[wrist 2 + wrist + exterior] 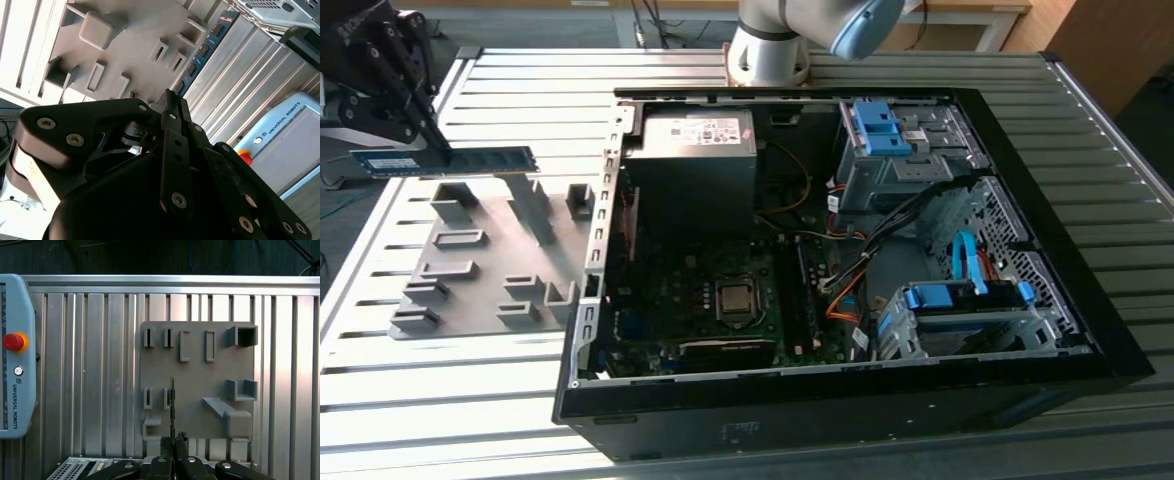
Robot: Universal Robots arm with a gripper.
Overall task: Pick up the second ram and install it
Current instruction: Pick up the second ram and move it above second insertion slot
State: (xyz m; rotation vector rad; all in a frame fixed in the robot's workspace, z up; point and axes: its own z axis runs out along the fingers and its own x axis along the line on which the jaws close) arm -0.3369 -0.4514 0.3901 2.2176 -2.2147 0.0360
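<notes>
The second ram (454, 160) is a slim blue board with black chips, held level in the air above the grey slotted holder (494, 270) at the exterior view's left. My gripper (434, 148) is shut on it near its middle. In the second wrist view the ram (205, 50) sticks out from my gripper (172, 97) over the holder (125, 30). The first wrist view has the ram (172, 405) edge-on as a thin dark line rising from my gripper (173, 440) in front of the holder (200, 380).
An open computer case (1067, 330) lies on the slatted metal table (480, 400), to the exterior view's right of the holder, with motherboard (734, 300), cables and blue drive-bay clips (961, 295) inside. A teach pendant (15, 355) with a red button lies on the table.
</notes>
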